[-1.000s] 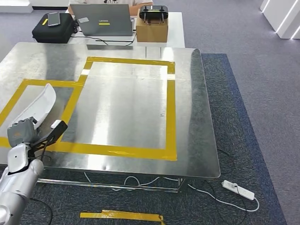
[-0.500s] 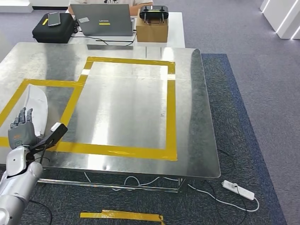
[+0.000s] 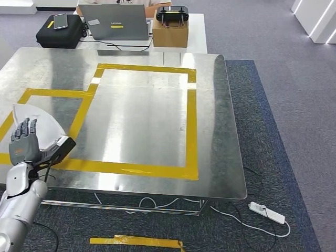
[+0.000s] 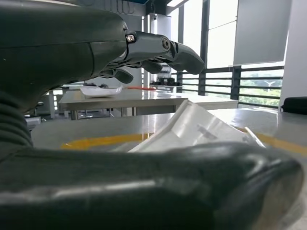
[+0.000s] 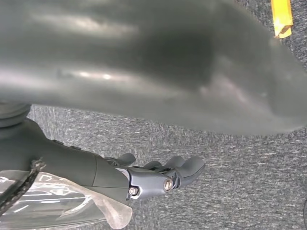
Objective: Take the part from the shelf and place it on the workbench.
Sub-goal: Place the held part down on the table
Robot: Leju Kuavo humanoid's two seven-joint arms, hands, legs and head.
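While the left hand (image 3: 24, 147) hovers with fingers spread, the white part (image 3: 41, 126) on the workbench (image 3: 150, 121) looks light, thin, flexible; grasp its edge.

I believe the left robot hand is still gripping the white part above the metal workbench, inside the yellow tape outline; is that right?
Not quite. The left robot hand is not gripping it: the head view shows its fingers spread apart, and the white part lies released on the metal workbench. The rest holds: the part sits inside the yellow tape outline.
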